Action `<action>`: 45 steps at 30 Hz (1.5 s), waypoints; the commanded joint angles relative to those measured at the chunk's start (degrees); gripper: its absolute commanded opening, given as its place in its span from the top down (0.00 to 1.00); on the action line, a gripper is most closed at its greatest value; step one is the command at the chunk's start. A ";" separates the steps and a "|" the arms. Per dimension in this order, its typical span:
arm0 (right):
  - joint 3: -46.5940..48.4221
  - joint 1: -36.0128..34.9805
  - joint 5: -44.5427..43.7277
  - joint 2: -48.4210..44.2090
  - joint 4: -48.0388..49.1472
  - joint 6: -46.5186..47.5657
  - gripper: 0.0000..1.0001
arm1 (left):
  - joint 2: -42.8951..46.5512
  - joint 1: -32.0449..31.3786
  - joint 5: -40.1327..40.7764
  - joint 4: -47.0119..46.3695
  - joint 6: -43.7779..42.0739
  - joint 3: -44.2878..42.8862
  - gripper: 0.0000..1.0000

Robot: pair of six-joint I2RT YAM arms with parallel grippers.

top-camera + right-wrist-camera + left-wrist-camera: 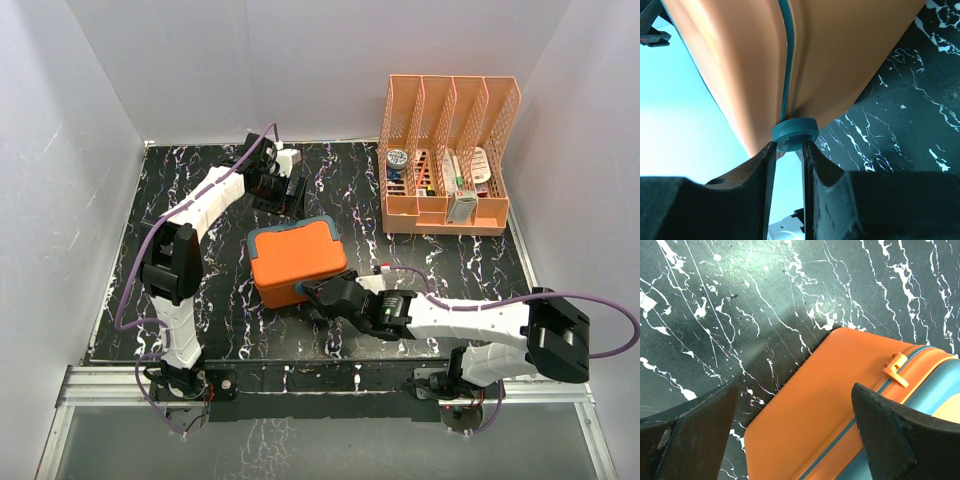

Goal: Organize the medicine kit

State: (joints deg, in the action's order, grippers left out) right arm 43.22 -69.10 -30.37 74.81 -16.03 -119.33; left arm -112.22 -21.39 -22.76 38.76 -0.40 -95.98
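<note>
pinching the small blue-grey latch (795, 132) at its fingertips, the right hand (789, 146) meets the orange rounded plastic medicine kit (298, 262) on the black marbled surface (740, 300). the left hand (795, 387) hangs spread, kit beneath it.

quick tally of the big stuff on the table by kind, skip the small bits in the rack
medicine kit: 1
file rack: 1
robot arms: 2 (left arm, right arm)
total: 4
</note>
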 commanded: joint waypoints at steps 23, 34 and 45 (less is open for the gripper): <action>0.09 2.66 -7.39 15.10 -8.55 -9.92 0.72 | 1.22 -0.96 -2.86 4.44 -0.22 1.95 0.06; -0.55 3.35 -8.48 15.06 -10.61 -10.38 0.76 | 1.57 -0.96 -3.26 4.39 0.00 2.80 0.06; 0.11 5.11 -8.50 16.71 -13.35 -10.12 0.82 | 2.85 -0.94 -3.33 4.49 -0.37 4.74 0.06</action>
State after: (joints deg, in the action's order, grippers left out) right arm 47.53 -68.93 -32.97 84.23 -8.43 -119.28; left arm -111.55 -21.04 -22.92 32.40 1.78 -94.02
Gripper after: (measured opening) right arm 0.226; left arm 0.935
